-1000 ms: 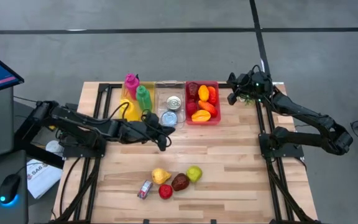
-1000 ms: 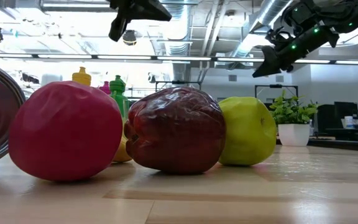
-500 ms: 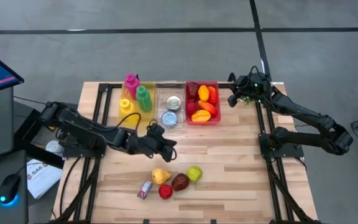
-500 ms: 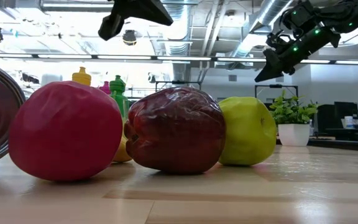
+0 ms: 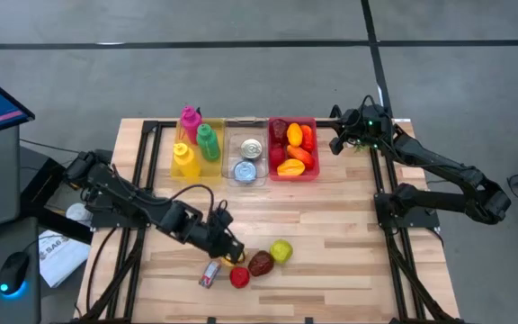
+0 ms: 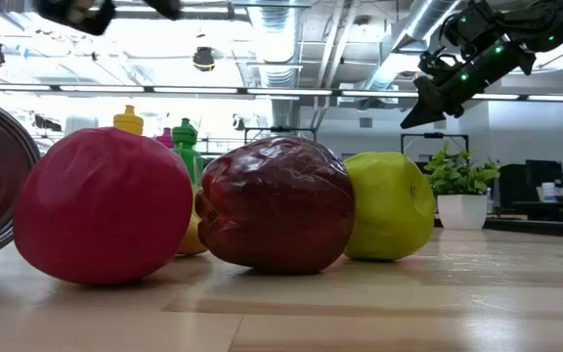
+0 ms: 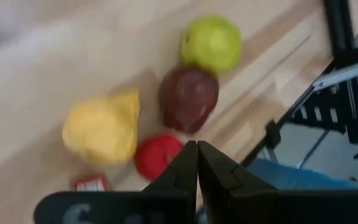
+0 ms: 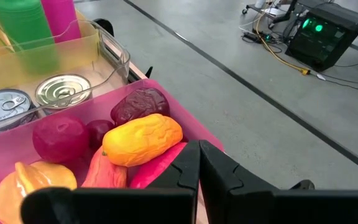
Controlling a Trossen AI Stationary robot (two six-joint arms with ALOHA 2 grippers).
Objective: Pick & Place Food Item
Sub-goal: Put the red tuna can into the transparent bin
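Observation:
Several loose food items lie in a cluster near the table's front edge: a green apple (image 5: 281, 251), a dark red fruit (image 5: 260, 263), a red fruit (image 5: 239, 277) and a small can (image 5: 209, 274). The yellow fruit (image 7: 102, 127) shows best in the left wrist view. My left gripper (image 5: 234, 255) hangs shut over this cluster, slanting down, holding nothing. My right gripper (image 5: 334, 141) is shut and empty, up in the air at the right side of the red bin (image 5: 314, 148), which holds red, orange and yellow food (image 8: 143, 138).
Along the far edge stand a yellow bin with squeeze bottles (image 5: 194, 142), a clear bin with two cans (image 5: 248, 160) and the red bin. Bare wooden table (image 5: 331, 234) lies between the bins and the cluster. Black frame rails run down both sides.
My left gripper has swung from beside the clear bin toward the table's near edge, ending above the loose food cluster. It has tipped steeply downward and rolled about its own axis, staying shut. No food item has moved.

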